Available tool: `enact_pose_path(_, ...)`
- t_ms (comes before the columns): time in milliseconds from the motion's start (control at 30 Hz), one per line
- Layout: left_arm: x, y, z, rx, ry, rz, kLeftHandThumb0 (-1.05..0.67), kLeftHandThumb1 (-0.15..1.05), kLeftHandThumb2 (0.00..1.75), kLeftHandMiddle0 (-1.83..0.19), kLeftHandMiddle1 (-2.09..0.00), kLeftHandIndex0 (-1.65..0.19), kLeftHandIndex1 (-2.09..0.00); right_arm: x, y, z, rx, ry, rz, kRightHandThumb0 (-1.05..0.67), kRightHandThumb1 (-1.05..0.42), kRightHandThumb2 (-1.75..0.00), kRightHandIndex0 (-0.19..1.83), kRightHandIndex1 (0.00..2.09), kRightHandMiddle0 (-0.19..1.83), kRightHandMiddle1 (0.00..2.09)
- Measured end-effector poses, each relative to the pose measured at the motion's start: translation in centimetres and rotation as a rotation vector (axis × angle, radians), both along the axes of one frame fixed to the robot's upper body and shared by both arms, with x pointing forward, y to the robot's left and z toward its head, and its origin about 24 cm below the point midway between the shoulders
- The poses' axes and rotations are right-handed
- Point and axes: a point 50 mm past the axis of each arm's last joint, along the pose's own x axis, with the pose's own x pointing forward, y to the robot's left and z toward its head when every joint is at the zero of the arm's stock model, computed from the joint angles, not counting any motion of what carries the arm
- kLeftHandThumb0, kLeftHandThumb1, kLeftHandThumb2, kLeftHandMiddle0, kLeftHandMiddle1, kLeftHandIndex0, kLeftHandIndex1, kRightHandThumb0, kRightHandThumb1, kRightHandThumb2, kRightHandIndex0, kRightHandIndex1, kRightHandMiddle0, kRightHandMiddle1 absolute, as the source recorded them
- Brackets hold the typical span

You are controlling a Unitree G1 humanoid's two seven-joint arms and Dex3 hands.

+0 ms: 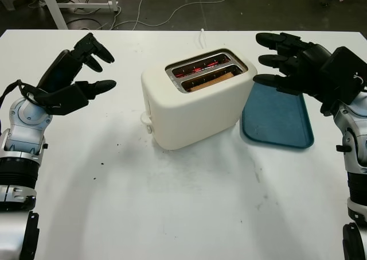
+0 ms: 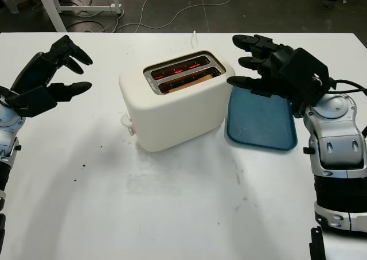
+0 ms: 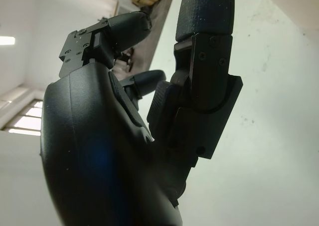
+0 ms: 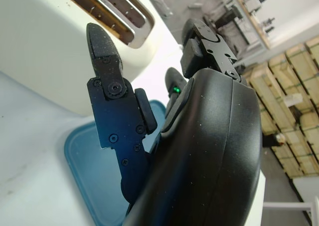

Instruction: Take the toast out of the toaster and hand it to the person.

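A cream two-slot toaster (image 1: 195, 102) stands in the middle of the white table. Its far slot glows red inside, and a slice of toast (image 1: 215, 79) sits low in the near slot. My right hand (image 1: 274, 60) hangs open just right of the toaster's top, above the blue tray (image 1: 281, 119), holding nothing. In the right wrist view its fingers (image 4: 107, 71) point toward the toaster (image 4: 45, 46). My left hand (image 1: 92, 70) is open and raised over the table well left of the toaster.
The blue tray lies flat beside the toaster's right side. A white cord (image 1: 202, 37) runs from behind the toaster to the table's far edge. Cables and a white desk leg (image 1: 54, 7) sit on the floor beyond.
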Motion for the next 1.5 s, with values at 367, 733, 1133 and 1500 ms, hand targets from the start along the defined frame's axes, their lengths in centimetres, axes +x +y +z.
enact_pose_path(367,0.00,-0.01,0.00,0.001,-0.001,0.000,-1.05,0.92,0.34,0.00,-1.74,0.00,-1.61,0.00,0.00,0.00,0.001,0.000,0.000,-0.43,-0.83,0.00,0.00,0.57,0.22,0.15)
enact_pose_path(733,0.00,0.09,-0.18,0.001,0.001,-0.002,-1.05,0.92,0.34,0.00,-1.74,0.00,-1.60,-0.10,0.13,0.22,-0.003,-0.010,0.005,-0.41,-0.83,0.00,0.00,0.57,0.21,0.15)
enact_pose_path(1133,0.01,0.13,-0.25,0.001,0.003,-0.001,-1.05,0.92,0.33,0.00,-1.74,0.00,-1.61,-0.13,0.17,0.28,-0.001,-0.013,0.007,-0.41,-0.83,0.00,0.00,0.57,0.20,0.16)
enact_pose_path(1500,0.01,0.13,-0.25,0.000,0.003,0.000,-1.05,0.92,0.33,0.00,-1.75,0.00,-1.61,-0.12,0.16,0.24,-0.001,-0.010,0.008,-0.41,-0.82,0.00,0.00,0.57,0.20,0.17)
